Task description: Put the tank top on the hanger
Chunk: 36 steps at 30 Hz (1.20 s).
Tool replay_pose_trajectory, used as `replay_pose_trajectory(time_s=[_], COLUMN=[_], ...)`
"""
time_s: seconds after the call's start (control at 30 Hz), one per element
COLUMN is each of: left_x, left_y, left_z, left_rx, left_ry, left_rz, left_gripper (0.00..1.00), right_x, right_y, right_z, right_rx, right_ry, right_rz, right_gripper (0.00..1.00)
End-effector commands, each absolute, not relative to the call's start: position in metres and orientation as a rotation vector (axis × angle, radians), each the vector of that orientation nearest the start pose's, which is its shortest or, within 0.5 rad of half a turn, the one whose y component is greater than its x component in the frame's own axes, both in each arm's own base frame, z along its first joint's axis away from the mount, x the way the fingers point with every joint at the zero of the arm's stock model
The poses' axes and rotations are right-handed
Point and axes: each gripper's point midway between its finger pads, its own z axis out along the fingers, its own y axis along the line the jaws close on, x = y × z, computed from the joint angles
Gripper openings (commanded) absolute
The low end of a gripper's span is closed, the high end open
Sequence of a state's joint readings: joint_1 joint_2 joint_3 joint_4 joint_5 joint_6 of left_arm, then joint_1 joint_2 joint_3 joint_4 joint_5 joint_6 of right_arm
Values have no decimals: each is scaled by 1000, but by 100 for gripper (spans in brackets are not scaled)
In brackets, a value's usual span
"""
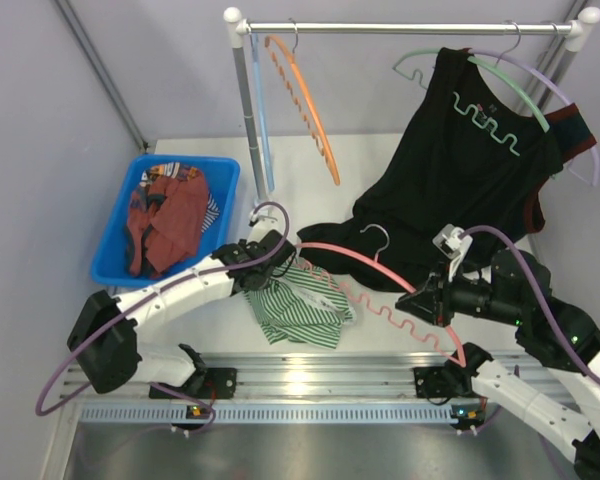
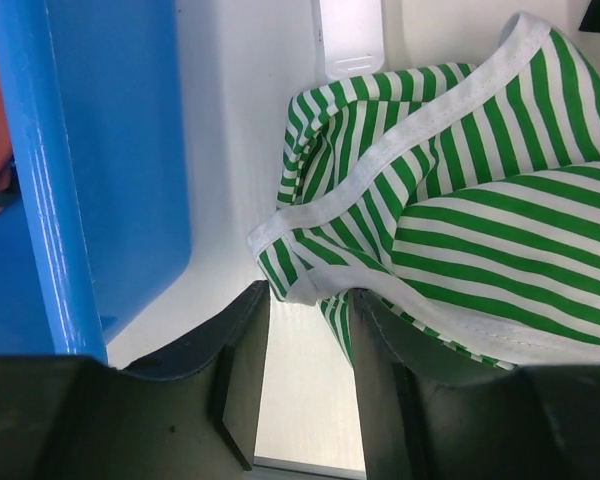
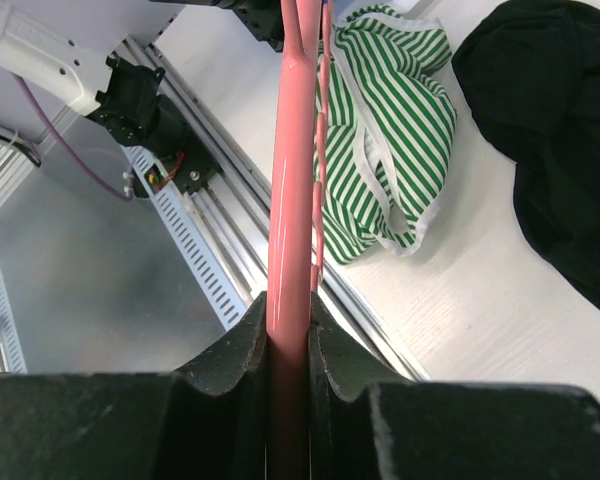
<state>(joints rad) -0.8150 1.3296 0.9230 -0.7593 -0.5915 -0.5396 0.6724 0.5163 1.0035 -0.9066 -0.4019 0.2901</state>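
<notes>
Right gripper [image 3: 288,310] sat clamped on hanger [image 3: 292,180] arm, holding it across crumpled tank top [image 1: 302,308] on table [image 1: 380,165]. Left gripper [image 2: 308,300] jaws stood apart at the top's white trim, nothing pinched. Step looked like threading 1 hanger end in. Next: left probably must pinch trim and open a gap.

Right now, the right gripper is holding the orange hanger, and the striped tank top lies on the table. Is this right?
No: the right gripper holds the pink hanger, as the right wrist view shows. The tank top does lie on the table.
</notes>
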Motion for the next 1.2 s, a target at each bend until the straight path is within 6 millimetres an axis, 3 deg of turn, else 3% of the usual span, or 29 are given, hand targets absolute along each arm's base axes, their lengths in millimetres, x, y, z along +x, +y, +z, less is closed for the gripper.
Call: replay_pose_trajectory(time_s=[0.0,0.2,0.43,0.57,0.8,1.17], left_x=[242,241,249,254,259,248], left_y=[-138,-132,-127,-126,-136,-157], left_z=[97,93,97,112,159,193], left_rx=[175,155,122,114,152,264], left_ry=[2444,2442,2413,2384,2350,2409], left_rz=[258,302,355,357,271,113], left_gripper=[43,37,21,0,0,0], right_x=[83,83,81,78,77,97], right_y=[176,177,180,183,190,199], right_z=[302,299,294,290,276,285], right_rx=[-699,-700,-720,-748,-794,-754], right_ry=[1890,1892,1895,1899,1921,1872], right_rz=[1047,1050,1073,1098,1121,1099], right_gripper=[0,0,0,0,0,0])
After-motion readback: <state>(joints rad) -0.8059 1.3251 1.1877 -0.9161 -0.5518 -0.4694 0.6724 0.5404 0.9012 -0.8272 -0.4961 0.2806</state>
